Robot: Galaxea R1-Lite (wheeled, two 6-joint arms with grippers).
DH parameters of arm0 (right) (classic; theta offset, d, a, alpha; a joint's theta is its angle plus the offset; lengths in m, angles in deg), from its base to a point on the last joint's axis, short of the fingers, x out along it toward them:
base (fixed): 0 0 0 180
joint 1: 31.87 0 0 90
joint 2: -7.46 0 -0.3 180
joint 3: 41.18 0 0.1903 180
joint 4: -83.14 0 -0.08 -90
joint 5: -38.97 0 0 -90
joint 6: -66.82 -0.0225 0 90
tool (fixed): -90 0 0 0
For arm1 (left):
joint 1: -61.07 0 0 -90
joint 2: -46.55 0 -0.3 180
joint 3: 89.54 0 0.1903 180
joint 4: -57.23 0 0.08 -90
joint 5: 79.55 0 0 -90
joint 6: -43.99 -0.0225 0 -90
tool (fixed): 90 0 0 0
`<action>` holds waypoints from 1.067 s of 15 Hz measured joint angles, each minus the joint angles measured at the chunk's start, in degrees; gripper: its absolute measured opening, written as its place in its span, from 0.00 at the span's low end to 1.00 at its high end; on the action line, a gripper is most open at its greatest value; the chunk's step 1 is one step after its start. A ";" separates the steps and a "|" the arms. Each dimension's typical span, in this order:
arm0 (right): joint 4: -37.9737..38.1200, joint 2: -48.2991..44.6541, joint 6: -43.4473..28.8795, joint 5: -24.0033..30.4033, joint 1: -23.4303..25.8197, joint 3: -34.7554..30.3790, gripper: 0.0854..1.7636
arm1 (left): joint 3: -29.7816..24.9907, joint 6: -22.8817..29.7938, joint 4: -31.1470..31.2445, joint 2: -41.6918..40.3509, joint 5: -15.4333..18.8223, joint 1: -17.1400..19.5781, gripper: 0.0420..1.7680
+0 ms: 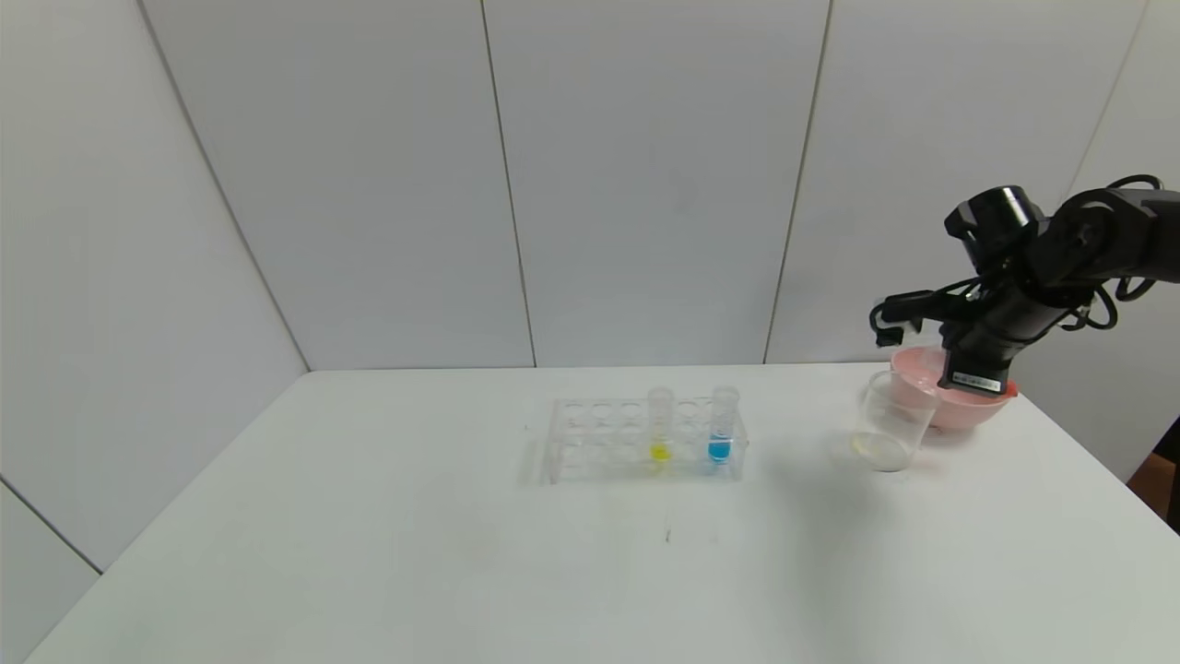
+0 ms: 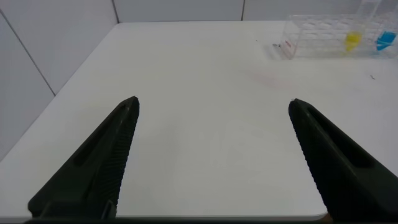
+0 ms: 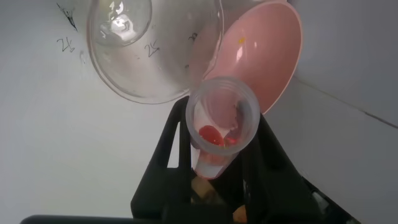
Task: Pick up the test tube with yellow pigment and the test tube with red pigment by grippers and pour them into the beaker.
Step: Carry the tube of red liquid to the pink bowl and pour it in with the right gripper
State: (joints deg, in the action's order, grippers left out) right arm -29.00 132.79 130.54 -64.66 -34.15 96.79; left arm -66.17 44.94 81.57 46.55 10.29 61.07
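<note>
the left gripper (image 2: 211,155) is parked well above bare table (image 1: 369,553) on the robot's left, out of the head view, its jaws spread wide and holding nothing.

toward the middle stands the clear rack (image 1: 645,441). the yellow tube (image 1: 660,426) is upright in it, untouched, with a blue tube (image 1: 722,426) 1 slot or so to its right. so the yellow half of the job has not begun.

further right sits the beaker (image 1: 890,422), just in front of a pink bowl (image 1: 959,401) and seemingly touching it. it looks almost empty, with at most a faint film at the bottom, so i judge that no red has gone in.

at the far right, the right gripper (image 1: 968,373) hangs above the bowl and beaker. the right wrist view shows its jaws closed on the red tube (image 3: 221,124), mouth facing the camera, red liquid inside. the beaker's rim (image 3: 155,50) lies just beyond the tube mouth.

my reading: 1 of 2 pickups is made and its pour is about to come; the red pour, then the whole yellow pick and pour, are left.
</note>
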 joint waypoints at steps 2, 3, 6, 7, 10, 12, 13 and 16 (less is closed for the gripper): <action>0.17 0.06 0.95 -1.74 -0.24 0.00 0.26 | 0.00 0.00 0.00 0.00 0.00 0.00 0.97; 0.20 0.16 1.10 -2.90 -0.28 0.00 0.26 | 0.00 0.00 0.00 0.00 0.00 0.00 0.97; -0.44 0.72 1.26 -4.62 -0.28 0.00 0.26 | 0.00 0.00 0.00 0.00 0.00 0.00 0.97; -0.49 0.94 1.30 -4.79 -0.46 0.00 0.26 | 0.00 0.00 0.00 0.00 0.00 0.00 0.97; -0.87 1.27 2.65 -8.78 -1.07 -0.02 0.26 | 0.00 0.00 0.00 0.00 0.00 0.00 0.97; -1.44 1.38 2.97 -9.83 -1.62 -0.02 0.26 | 0.00 0.00 0.00 0.00 0.00 0.00 0.97; -1.56 1.43 3.17 -9.91 -1.90 -0.02 0.26 | 0.00 0.00 0.00 0.00 0.02 0.00 0.97; -1.63 1.49 4.66 -13.08 -2.23 -0.02 0.26 | 0.00 0.00 0.00 0.00 0.00 0.00 0.97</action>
State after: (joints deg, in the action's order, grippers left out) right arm -30.64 134.28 135.19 -77.74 -36.38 96.77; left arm -66.17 44.94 81.57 46.55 10.29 61.07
